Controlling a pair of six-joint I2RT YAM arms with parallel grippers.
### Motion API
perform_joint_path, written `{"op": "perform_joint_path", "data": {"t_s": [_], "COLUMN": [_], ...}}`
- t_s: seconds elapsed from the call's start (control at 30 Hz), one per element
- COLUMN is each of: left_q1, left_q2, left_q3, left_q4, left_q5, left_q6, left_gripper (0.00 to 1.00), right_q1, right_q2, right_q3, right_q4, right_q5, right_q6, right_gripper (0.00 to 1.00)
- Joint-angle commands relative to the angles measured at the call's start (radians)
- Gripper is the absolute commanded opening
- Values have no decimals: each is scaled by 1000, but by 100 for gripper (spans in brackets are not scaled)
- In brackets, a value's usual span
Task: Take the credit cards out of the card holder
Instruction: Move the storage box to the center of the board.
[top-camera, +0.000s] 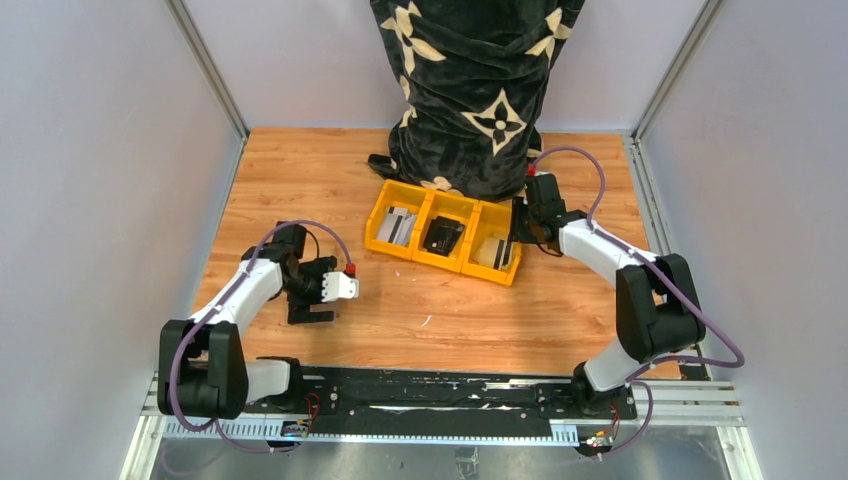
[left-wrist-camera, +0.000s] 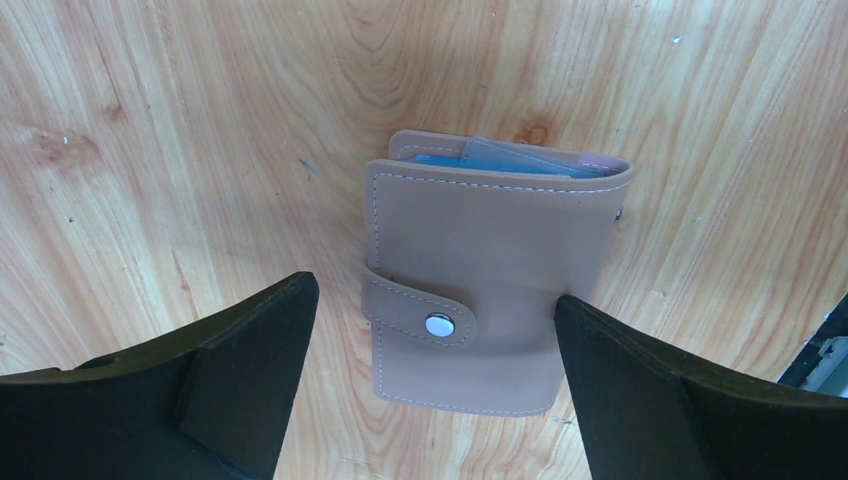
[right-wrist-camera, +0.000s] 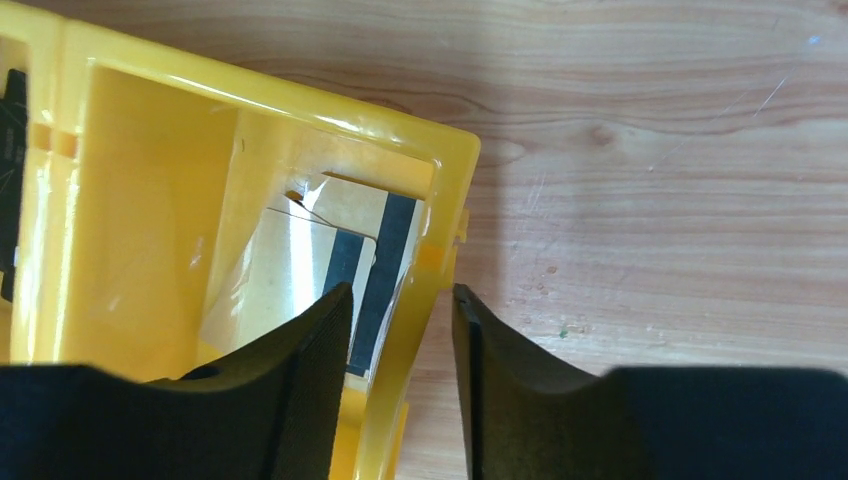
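Note:
The taupe card holder (left-wrist-camera: 480, 240) lies flat on the wooden table, its tab snapped shut. Blue-grey credit cards (left-wrist-camera: 520, 158) peek from its far edge. My left gripper (left-wrist-camera: 432, 295) is open, one finger on each side of the holder, the right finger close against its edge. In the top view the left gripper (top-camera: 312, 308) points down and hides the holder. My right gripper (right-wrist-camera: 402, 290) is slightly open and straddles the right wall of the yellow tray (right-wrist-camera: 440, 190). A pale card with a black stripe (right-wrist-camera: 290, 270) leans inside that compartment.
The yellow three-compartment tray (top-camera: 395, 250) stands at mid table, with grey cards (top-camera: 397, 226) in its left bin and a small black item (top-camera: 442, 237) in the middle bin. A black patterned cloth (top-camera: 470, 90) hangs right behind it. Grey walls close both sides.

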Motion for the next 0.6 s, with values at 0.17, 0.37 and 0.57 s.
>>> {"op": "perform_joint_path", "data": {"t_s": [0.17, 0.37, 0.57], "left_q1": [-8, -16, -33], "left_q2": [-14, 6, 14], "left_q3": [-82, -63, -54], "left_q4": [122, 118, 119], "left_q5": [65, 101, 114], "left_q6": [105, 103, 94], "left_gripper": [98, 97, 95], "right_q1": [-21, -25, -31], "right_q2": [0, 0, 38], "right_q3": [30, 74, 132], "right_q4": [-51, -73, -119], "right_q5": [12, -36, -77], "right_q6": [-62, -168, -223], "right_gripper": [30, 21, 20]}}
